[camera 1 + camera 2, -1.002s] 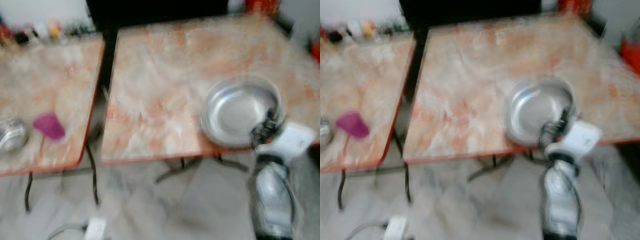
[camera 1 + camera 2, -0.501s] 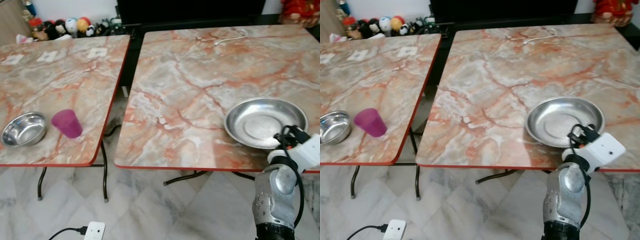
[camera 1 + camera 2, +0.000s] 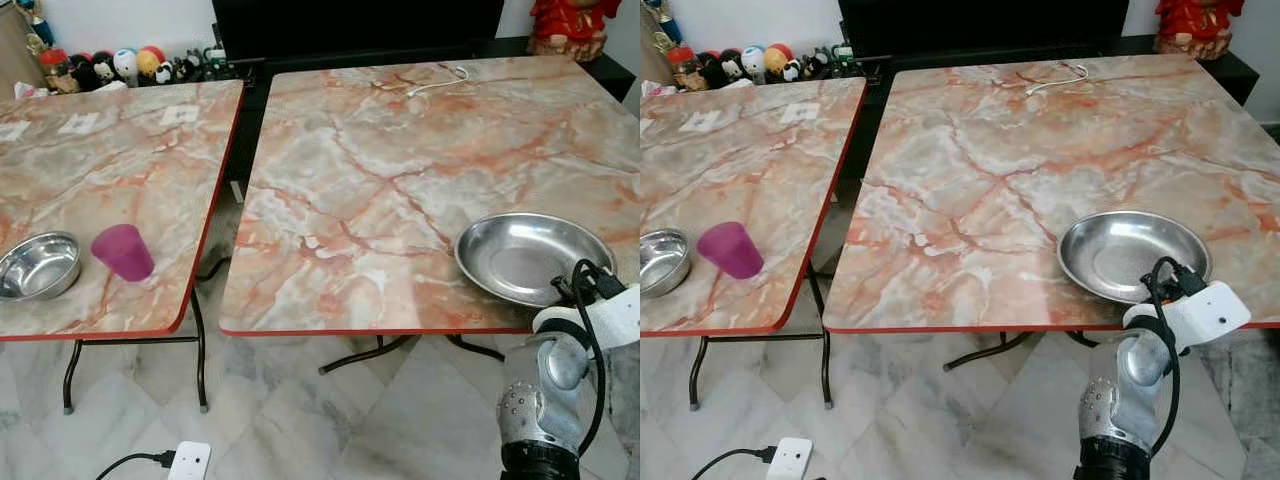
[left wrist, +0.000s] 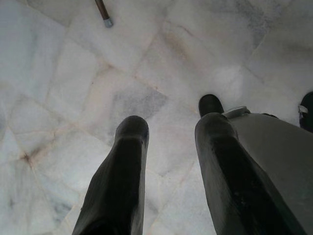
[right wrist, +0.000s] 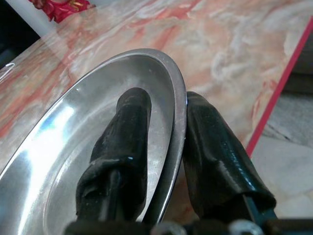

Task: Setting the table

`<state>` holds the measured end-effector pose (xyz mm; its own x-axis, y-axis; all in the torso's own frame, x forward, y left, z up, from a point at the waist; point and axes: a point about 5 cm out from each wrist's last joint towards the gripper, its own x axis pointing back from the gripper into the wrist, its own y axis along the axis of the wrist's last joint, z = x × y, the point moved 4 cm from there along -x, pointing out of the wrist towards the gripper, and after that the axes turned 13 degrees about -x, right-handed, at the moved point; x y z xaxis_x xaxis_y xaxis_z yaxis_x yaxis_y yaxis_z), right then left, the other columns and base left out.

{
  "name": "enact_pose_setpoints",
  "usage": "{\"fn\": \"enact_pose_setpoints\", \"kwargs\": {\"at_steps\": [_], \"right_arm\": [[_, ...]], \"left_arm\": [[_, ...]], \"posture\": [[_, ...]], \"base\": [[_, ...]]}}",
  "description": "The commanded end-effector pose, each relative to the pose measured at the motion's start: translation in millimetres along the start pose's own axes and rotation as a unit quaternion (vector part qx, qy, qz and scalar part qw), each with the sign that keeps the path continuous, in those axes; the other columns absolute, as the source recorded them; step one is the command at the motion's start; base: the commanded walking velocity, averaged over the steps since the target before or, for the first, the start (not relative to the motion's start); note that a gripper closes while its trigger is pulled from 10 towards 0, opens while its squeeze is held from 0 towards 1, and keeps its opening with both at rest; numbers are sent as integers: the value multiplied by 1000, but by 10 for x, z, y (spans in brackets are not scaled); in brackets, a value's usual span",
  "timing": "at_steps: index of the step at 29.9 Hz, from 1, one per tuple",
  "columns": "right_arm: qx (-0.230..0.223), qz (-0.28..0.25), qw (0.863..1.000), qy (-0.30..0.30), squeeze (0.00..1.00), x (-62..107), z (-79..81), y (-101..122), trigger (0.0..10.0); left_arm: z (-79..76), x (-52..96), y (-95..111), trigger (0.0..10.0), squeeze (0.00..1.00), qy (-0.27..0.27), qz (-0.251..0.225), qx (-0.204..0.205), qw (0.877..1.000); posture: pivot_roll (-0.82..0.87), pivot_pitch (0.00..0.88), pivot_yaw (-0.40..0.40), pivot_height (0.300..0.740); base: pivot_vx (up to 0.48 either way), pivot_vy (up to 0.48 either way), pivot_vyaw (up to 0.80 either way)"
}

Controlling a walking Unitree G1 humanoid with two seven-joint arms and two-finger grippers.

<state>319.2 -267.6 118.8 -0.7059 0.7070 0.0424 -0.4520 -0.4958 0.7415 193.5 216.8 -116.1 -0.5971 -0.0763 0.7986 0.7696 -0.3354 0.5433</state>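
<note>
While the right hand [image 5: 161, 161] pinches the rim of the shiny round metal plate [image 3: 1132, 254] near the marble surface's [image 3: 970, 190] front edge, placing looks underway; next, letting go gently.

A lived-in home room: two folding tables with orange-veined marble-pattern tops [image 3: 360, 190] stand on a pale marble-tile floor [image 3: 280, 420], a row of small round toy figurines [image 3: 100, 65] and a red ornament [image 3: 560, 25] line the back wall beside a black cabinet [image 3: 350, 25].
</note>
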Motion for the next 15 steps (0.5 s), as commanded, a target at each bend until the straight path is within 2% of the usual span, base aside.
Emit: {"fn": "enact_pose_setpoints", "kwargs": {"at_steps": [1, 10, 11, 12, 13, 14, 15], "right_arm": [[-3, 0, 1000, -14, 0, 27, -57, -29, 10000], [-2, -7, 999, -37, 4, 5, -158, -14, 10000], [-6, -7, 999, -40, 67, 3, -169, -16, 10000], [-6, -7, 999, -40, 67, 3, -169, -16, 10000], [-10, -6, 999, -43, 141, 2, -181, -22, 10000], [-16, 0, 999, -52, 616, -6, -205, -49, 10000], [-16, 0, 999, -52, 616, -6, -205, -49, 10000]], "left_arm": [[37, 19, -90, 10000, 0, 2, 14, -8, 1000], [43, 18, -88, 10000, 0, 1, 14, -13, 1000], [44, 18, -90, 10000, 0, 1, 15, -14, 1000], [44, 18, -90, 10000, 0, 1, 15, -14, 1000], [44, 19, -91, 10000, 0, 1, 15, -14, 1000], [46, 19, -93, 10000, 0, 0, 16, -15, 1000], [46, 19, -93, 10000, 0, 0, 16, -15, 1000]], "posture": [[-126, 132, 70, 740], [-126, 135, 74, 740], [-126, 136, 75, 740], [-126, 136, 75, 740], [-124, 133, 76, 740], [-124, 131, 79, 740], [-124, 131, 79, 740]], "base": [[0, 0, 0], [0, 0, 0], [0, 0, 0], [0, 0, 0], [0, 0, 0], [0, 0, 0], [0, 0, 0]]}}
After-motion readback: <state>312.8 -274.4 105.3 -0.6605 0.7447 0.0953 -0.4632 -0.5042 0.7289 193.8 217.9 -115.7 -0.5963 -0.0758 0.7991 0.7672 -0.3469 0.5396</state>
